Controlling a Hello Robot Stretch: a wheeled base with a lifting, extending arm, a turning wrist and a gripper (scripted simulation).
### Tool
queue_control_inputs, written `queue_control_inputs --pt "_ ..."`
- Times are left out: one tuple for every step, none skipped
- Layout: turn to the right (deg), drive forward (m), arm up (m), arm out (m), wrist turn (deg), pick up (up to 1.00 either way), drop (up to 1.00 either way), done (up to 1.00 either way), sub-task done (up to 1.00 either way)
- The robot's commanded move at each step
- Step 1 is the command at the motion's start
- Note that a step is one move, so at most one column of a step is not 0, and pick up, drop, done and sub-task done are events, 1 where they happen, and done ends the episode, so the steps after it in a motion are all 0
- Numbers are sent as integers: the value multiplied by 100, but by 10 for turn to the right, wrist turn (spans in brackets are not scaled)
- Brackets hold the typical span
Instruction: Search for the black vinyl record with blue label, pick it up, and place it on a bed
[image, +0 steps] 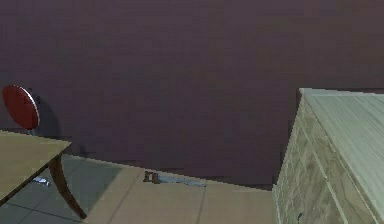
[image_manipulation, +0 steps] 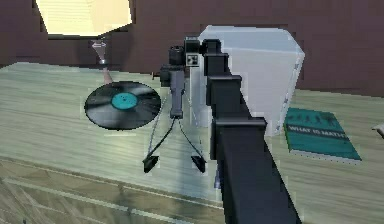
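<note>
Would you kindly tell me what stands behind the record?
A lamp stands behind the record. Right of it, the arm hides part of a white box.

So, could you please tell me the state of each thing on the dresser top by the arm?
Vinyl record: lying flat on the dresser top, blue label up.
Lamp: upright, shade looks lit.
Book: closed, lying flat.
White box: upright.
Gripper: open, holds nothing.
</note>
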Motion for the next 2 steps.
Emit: queue_control_inputs --pt "0 0 0 0 450 0 0 0 0" --pt "0 0 0 0 450 0 0 0 0"
